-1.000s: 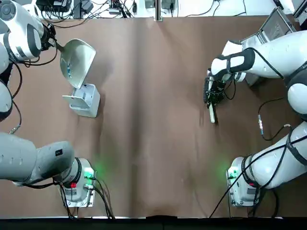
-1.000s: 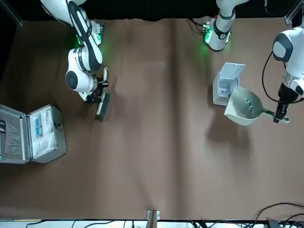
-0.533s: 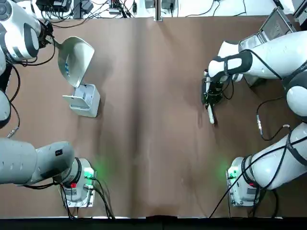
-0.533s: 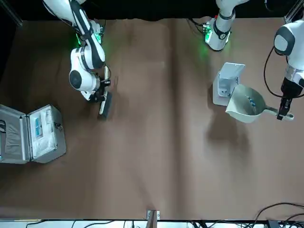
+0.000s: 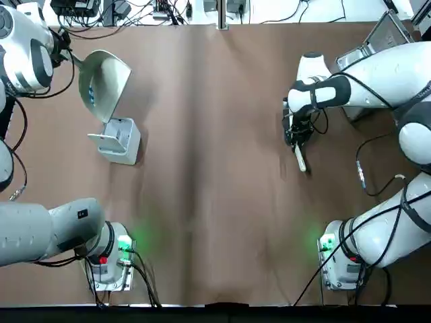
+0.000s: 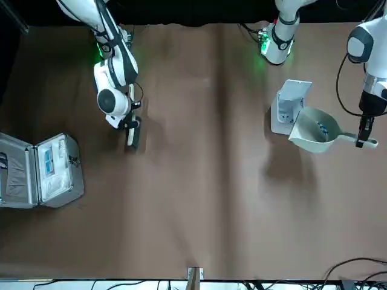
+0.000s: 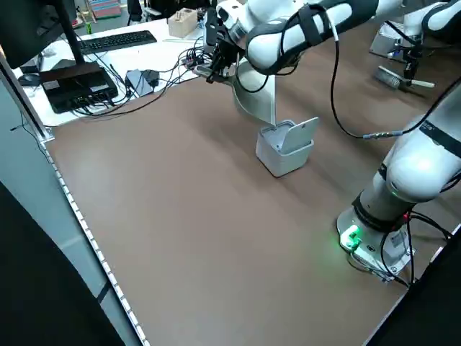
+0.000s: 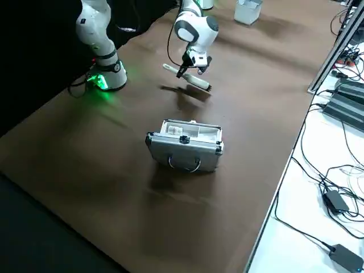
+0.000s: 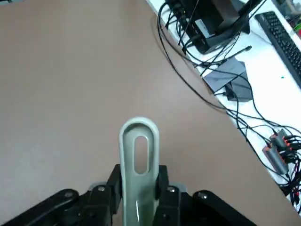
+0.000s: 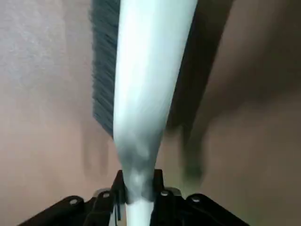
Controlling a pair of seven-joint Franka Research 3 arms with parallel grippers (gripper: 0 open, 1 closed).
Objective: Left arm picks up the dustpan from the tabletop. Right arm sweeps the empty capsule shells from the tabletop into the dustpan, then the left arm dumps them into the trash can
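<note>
Dustpan (image 6: 314, 135) tipped over the bin (image 6: 287, 107)
Left gripper (image 6: 366, 136) pinched the dustpan's handle just beyond the bin — shells (image 6: 321, 127) inside; right gripper (image 5: 295, 139), well apart from the bin, clamped the brush (image 5: 300, 159).

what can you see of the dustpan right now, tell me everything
The dustpan is a small cream-white scoop that looks like plastic, with a flared pan and a short straight handle ending in a slotted loop. The left gripper is shut on that handle and holds it off the tabletop, tilted, with its mouth toward the open trash can. A few tiny bluish capsule shells lie inside.
</note>
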